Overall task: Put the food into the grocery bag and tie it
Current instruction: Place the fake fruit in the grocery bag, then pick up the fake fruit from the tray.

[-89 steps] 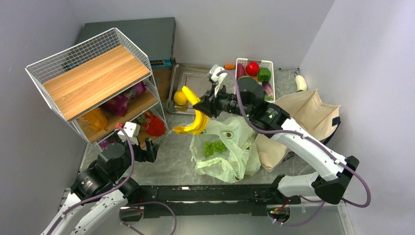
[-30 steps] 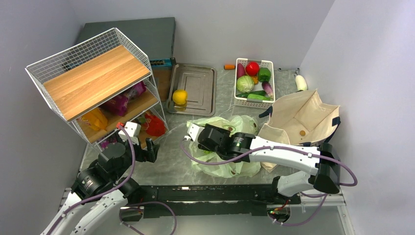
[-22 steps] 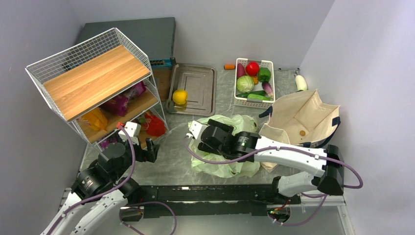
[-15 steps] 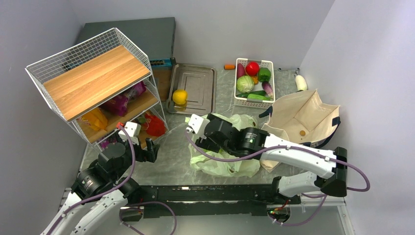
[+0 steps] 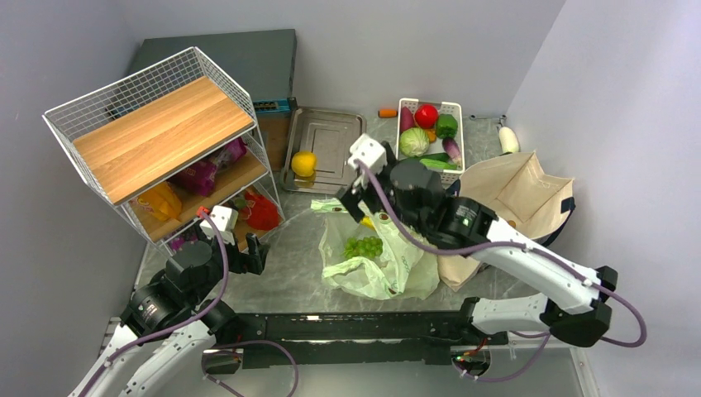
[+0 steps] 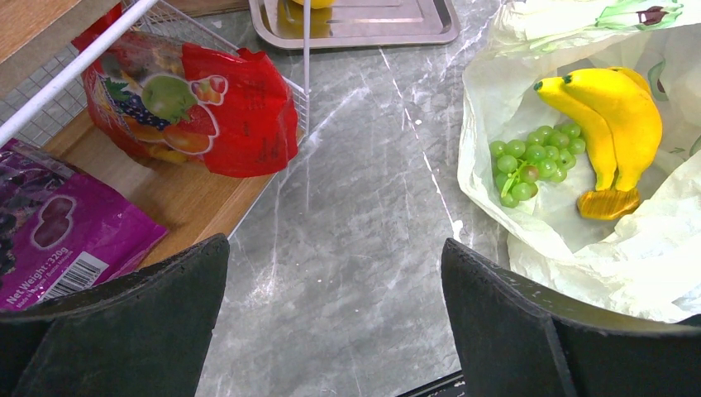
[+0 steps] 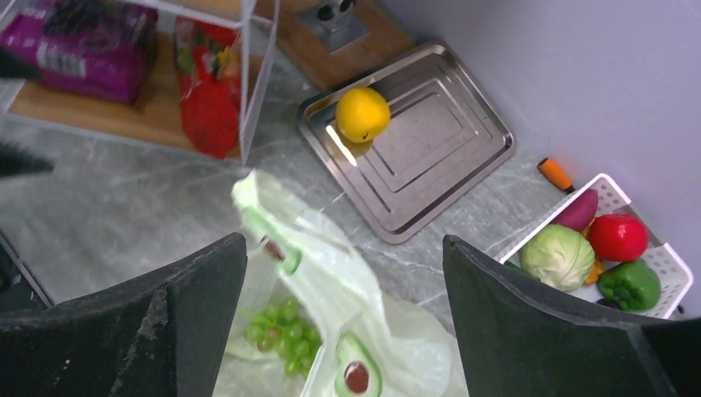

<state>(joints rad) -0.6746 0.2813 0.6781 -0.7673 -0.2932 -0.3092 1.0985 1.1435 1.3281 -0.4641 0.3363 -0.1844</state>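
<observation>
From above, the grocery bag is seen lying open near the middle of the grey table. The green grapes are inside it, and a patch of the yellow bananas shows under the right arm. The right gripper is held above the bag's far left edge; how far it is open cannot be told from here. The lemon is found on the metal tray at the far side, apart from the bag. The left gripper is held low, left of the bag and beside the wire rack. A canvas tote stands right of the bag.

In the left wrist view, the left fingers are spread wide and nothing is held. The bananas are seen in the bag, just beside the grapes. A red packet and a purple packet lie on the rack's bottom shelf.

In the right wrist view, the right fingers are spread wide and empty above the bag's rim. The lemon is seen on the tray beyond, and a white basket at the far right.
</observation>
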